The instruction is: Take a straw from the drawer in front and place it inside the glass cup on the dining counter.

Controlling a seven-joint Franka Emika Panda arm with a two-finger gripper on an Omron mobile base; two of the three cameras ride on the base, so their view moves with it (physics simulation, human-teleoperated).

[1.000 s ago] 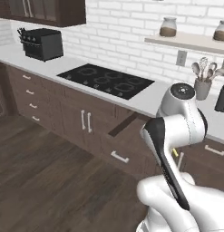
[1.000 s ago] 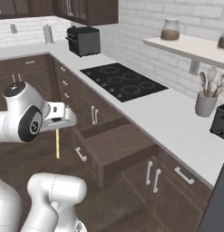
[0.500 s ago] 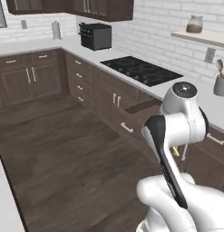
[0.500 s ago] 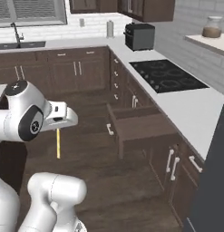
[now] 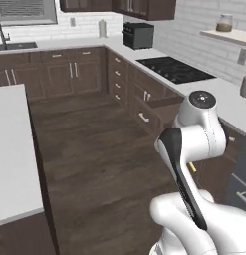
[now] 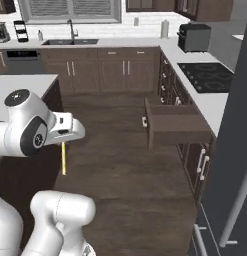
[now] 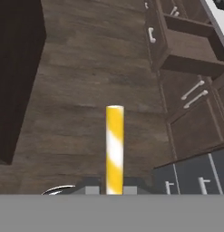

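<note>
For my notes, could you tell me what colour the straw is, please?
The straw is yellow with pale whitish bands, clearest in the hand view.

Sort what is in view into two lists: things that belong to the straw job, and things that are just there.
Belongs to the job:
- straw, gripped in the gripper
- drawer, pulled open
- dining counter

Just there:
- black hob
- toaster oven
- sink faucet
- jar on the shelf
</note>
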